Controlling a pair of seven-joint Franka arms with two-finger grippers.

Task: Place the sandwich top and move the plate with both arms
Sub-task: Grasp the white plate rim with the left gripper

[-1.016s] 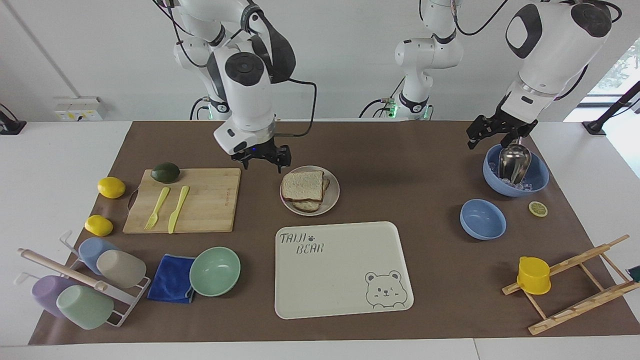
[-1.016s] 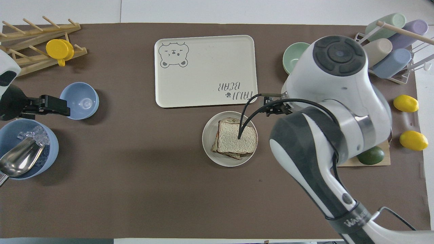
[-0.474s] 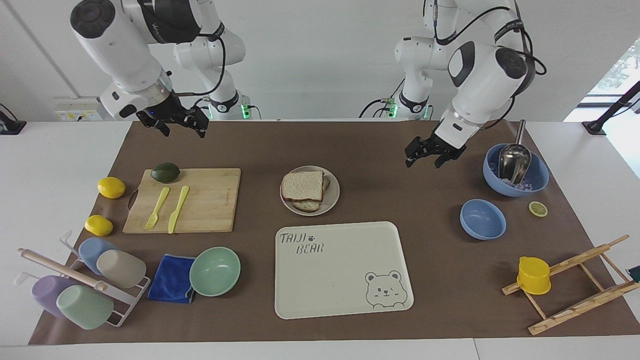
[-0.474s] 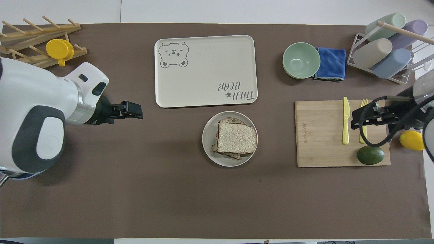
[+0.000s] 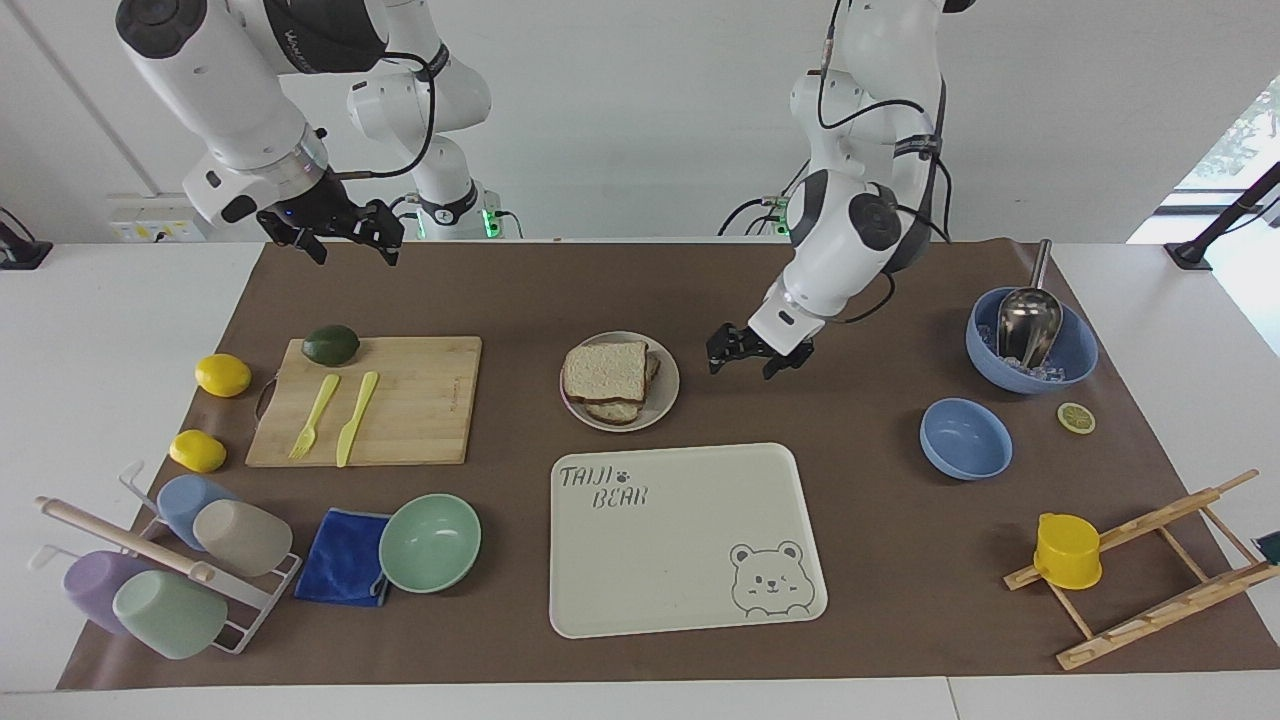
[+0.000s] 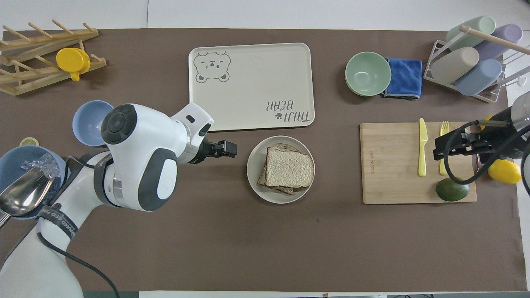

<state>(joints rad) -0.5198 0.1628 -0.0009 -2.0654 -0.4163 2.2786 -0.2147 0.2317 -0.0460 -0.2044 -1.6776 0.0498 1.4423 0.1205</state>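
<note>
While the sandwich top [image 5: 605,369] sits on the plate [image 5: 667,396], left gripper [image 5: 745,350] hovers beside it, fingers apart; right gripper [image 5: 340,232] spread too, raised well apart from it.

A plain white wall [image 5: 640,110] fills the top of the frame above a white table [image 5: 110,340] covered by a brown mat [image 5: 880,260]; a bright window [image 5: 1235,140] sits at upper right.

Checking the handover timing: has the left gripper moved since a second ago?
Yes. The left gripper has come from the ice bowl to just beside the plate.
</note>
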